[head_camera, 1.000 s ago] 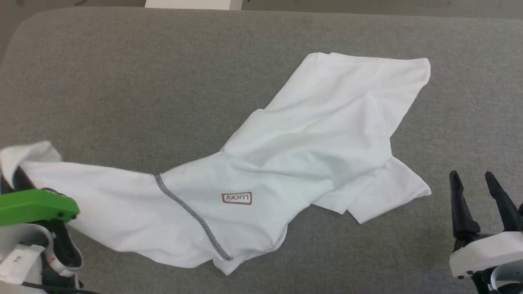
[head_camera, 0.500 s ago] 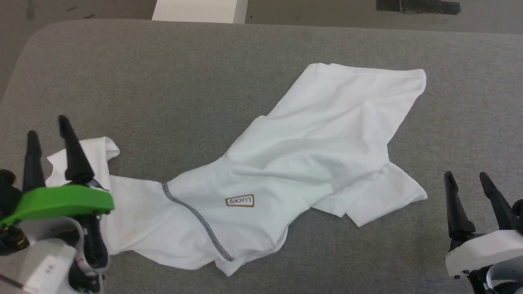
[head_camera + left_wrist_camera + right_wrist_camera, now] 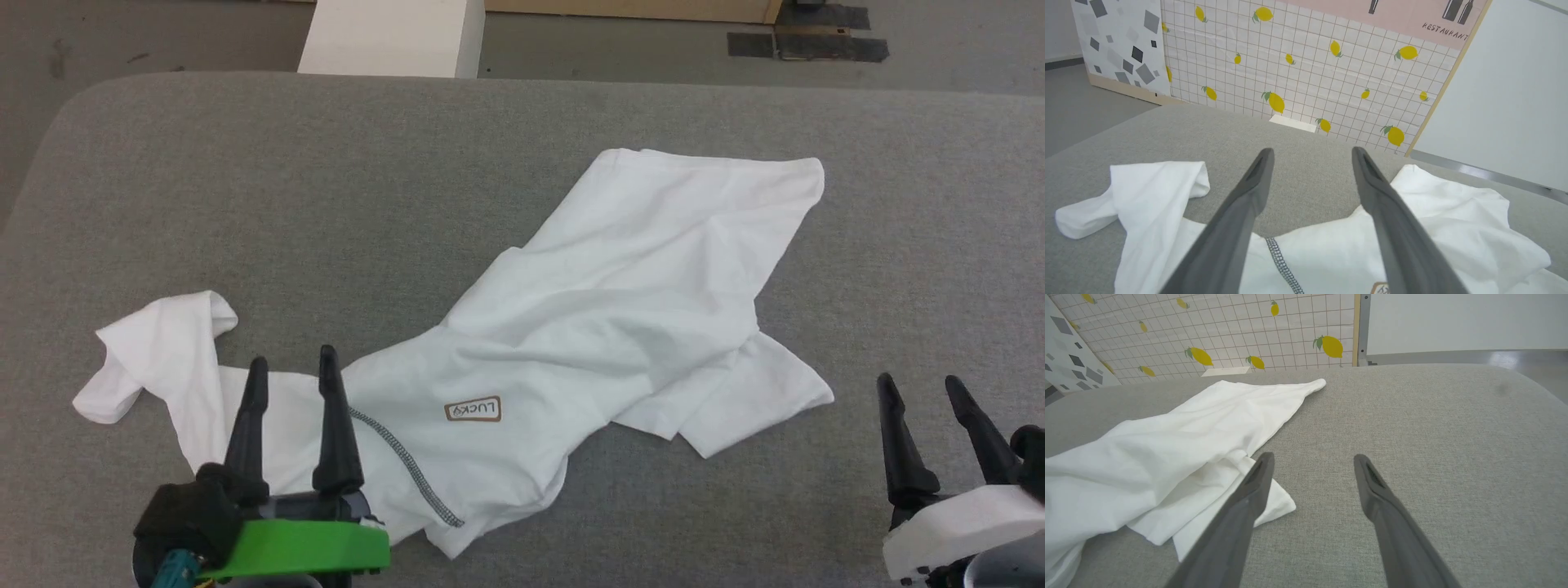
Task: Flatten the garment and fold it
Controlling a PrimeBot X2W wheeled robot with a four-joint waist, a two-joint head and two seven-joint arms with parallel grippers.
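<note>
- Shirt [image 3: 571, 327] crumpled on grey table [image 3: 245, 163] (logo patch [image 3: 473, 410] facing up).
- L gripper [image 3: 294, 355] over sleeve [image 3: 163, 343], fingers spread, empty.
- R gripper [image 3: 918, 379] spread too, beside shirt, touching nothing.

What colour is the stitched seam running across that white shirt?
Grey contrast stitching on the seam, against the white shirt; clearest in the head view.

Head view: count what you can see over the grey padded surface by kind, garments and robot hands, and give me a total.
White shirt: 1
Robot hands: 2 (left hand, right hand, both open and empty)
Total: 3
</note>
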